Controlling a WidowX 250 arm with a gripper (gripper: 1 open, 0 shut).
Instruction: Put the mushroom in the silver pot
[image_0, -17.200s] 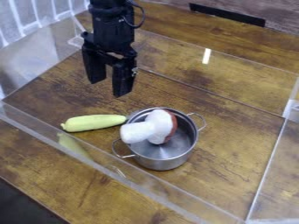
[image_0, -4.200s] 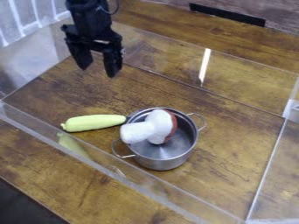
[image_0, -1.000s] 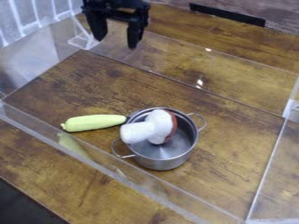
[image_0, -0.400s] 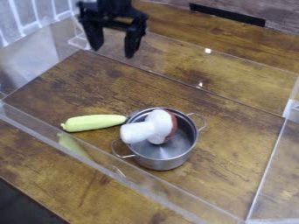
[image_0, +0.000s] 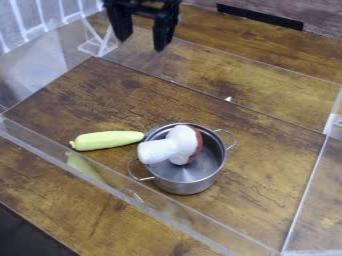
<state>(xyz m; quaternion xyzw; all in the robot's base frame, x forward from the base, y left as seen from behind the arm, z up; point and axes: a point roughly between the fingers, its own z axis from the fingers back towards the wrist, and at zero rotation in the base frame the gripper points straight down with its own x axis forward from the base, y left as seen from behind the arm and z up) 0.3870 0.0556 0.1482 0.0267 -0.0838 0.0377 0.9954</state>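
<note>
The mushroom (image_0: 171, 148), white stem and reddish-brown cap, lies on its side inside the silver pot (image_0: 203, 176), its stem poking over the pot's left rim. The pot stands on the wooden table right of centre. My gripper (image_0: 143, 36) hangs far up at the top of the view, well away from the pot, pointing down with its two black fingers (image_0: 120, 27) spread apart and nothing between them.
A long pale green vegetable (image_0: 107, 141) lies on the table left of the pot. Clear plastic walls (image_0: 80, 170) run along the front and sides of the work area. A white rack (image_0: 96, 44) stands at the back left beside the gripper.
My gripper has risen and shifted slightly right near the top of the view, still open. The mushroom, pot and green vegetable have not moved.
</note>
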